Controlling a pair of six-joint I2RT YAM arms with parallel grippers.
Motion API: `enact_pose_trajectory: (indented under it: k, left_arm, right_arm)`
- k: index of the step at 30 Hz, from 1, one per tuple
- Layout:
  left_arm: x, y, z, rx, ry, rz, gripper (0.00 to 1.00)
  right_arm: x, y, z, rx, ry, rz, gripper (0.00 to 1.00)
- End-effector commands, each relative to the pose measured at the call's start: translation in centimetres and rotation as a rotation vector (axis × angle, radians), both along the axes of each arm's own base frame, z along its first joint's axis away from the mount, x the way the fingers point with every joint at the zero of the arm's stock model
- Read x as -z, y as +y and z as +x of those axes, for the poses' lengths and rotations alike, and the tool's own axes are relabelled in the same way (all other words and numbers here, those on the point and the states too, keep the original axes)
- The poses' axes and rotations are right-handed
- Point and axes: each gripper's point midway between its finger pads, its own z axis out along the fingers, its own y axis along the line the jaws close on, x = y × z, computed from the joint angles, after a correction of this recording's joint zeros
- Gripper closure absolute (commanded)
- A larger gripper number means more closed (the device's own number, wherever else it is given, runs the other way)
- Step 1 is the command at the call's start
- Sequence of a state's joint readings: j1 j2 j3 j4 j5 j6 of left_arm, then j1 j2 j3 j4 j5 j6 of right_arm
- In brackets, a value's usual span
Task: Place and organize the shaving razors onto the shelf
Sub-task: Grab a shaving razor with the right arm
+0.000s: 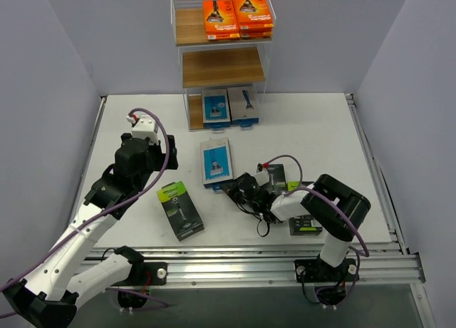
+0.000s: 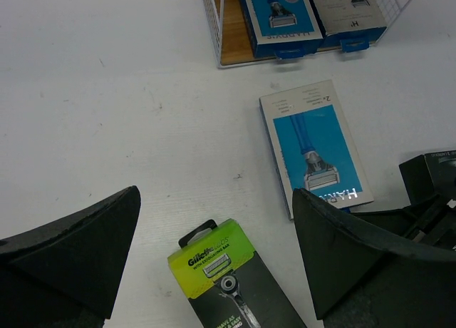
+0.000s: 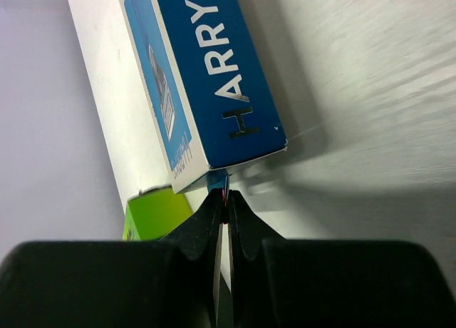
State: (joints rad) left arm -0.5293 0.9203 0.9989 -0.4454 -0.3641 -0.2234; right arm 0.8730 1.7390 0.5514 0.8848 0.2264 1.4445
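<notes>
On the table lies a blue-and-white razor pack (image 1: 216, 162) (image 2: 313, 146) (image 3: 206, 64), and my right gripper (image 1: 239, 189) (image 3: 226, 200) is shut on the thin hang tab at its near end. A black pack with a lime-green top (image 1: 180, 209) (image 2: 228, 278) lies flat below my left gripper (image 1: 142, 164) (image 2: 216, 196), which hovers open and holds nothing. The shelf (image 1: 222, 68) stands at the back. Orange packs (image 1: 237, 16) sit on its fenced top tier and two blue-and-white packs (image 1: 229, 107) (image 2: 278, 14) on the bottom board.
Two more black-and-green packs lie by the right arm, one behind the wrist (image 1: 274, 177) and one near the front edge (image 1: 305, 225). The shelf's middle board holds nothing. Grey walls close in on both sides of the table.
</notes>
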Motion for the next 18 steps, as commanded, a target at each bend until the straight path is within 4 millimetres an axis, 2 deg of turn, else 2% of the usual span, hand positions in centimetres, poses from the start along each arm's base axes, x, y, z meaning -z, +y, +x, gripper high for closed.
enact_pose_trajectory:
  k: [1,6,7,8,9,10,11,12,13,14,18]
  left_arm:
    - [-0.7,0.0,0.4,-0.006,-0.033,0.004,0.04]
    - [-0.8,0.1,0.3,-0.007,-0.039,0.002,0.04]
    - [-0.8,0.1,0.4,-0.008,-0.038,0.004,0.04]
    - [-0.8,0.1,0.4,-0.008,-0.038,0.004,0.04]
    - [-0.7,0.1,0.4,-0.008,-0.035,0.005,0.03]
    - [-0.7,0.0,0.4,-0.005,-0.034,0.004,0.04]
    - [-0.7,0.0,0.4,-0.005,-0.033,0.005,0.04]
    - [-0.7,0.0,0.4,-0.003,-0.033,0.007,0.04]
    - [-0.7,0.0,0.4,-0.003,-0.033,0.007,0.03]
    - [-0.6,-0.1,0.4,-0.004,-0.032,0.006,0.04]
    - [-0.7,0.0,0.4,-0.004,-0.035,0.007,0.03]
  right_arm:
    - [-1.4,1.9,-0.5,-0.170,-0.027,0.000,1.00]
    - [-1.7,1.4,-0.4,-0.285,-0.020,0.000,1.00]
    - [-2.1,0.9,0.7,-0.302,-0.039,-0.017,1.00]
    - [-2.2,0.9,0.5,-0.351,-0.029,-0.020,1.00]
    - [-1.6,0.4,0.4,-0.375,0.000,-0.052,1.00]
    - [-2.6,0.7,1.2,-0.396,-0.019,-0.058,1.00]
    - [-2.8,0.0,1.9,-0.416,-0.040,-0.097,1.00]
    - [-2.4,-0.2,1.3,-0.462,-0.009,-0.116,1.00]
    - [-3.5,0.0,2.1,-0.482,-0.032,-0.119,1.00]
    - [-3.1,-1.0,2.6,-0.503,-0.024,-0.152,1.00]
    - [-3.8,-0.7,2.6,-0.653,-0.023,-0.161,1.00]
